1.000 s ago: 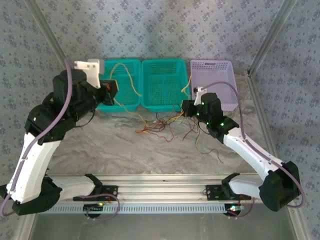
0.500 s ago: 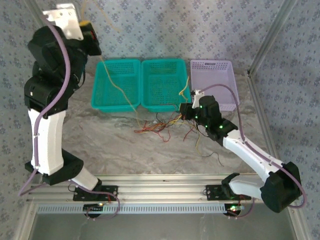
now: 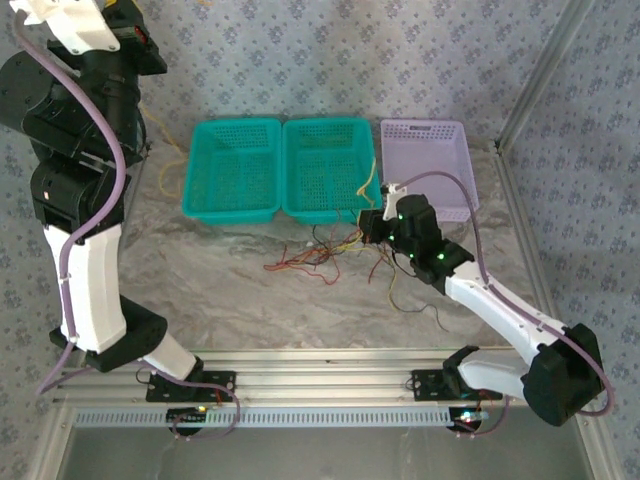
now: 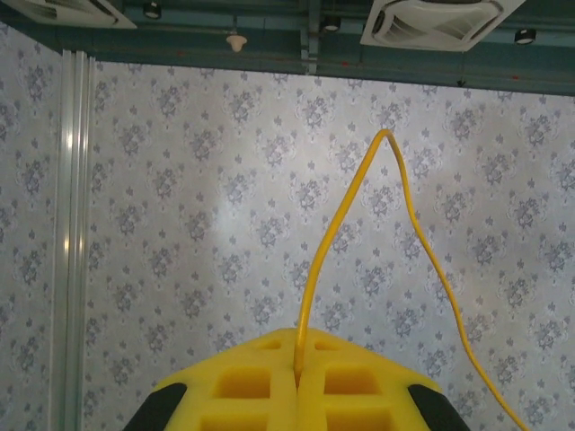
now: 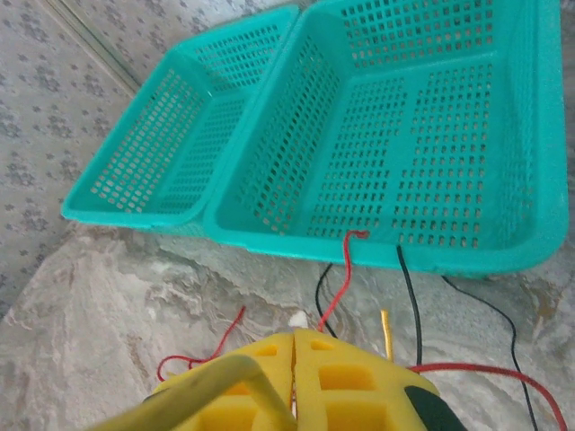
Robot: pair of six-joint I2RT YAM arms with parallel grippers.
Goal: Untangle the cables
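The cables lie as a tangle of thin red, yellow and black wires on the marble table in front of the baskets. My left gripper is raised high at the far left. In the left wrist view its yellow pads are shut on a yellow cable, which arcs up and falls away to the right. That cable hangs down beside the left teal basket. My right gripper sits low at the tangle's right end, shut on its wires; a red cable runs out from its tips.
Two teal baskets and a lilac basket stand in a row at the back. The middle teal basket's near rim is just ahead of my right gripper. Black wires trail to the front right.
My left arm has swung up and to the left with the yellow cable, drawing it out of the tangle and off the left teal basket. The right gripper has stayed put.
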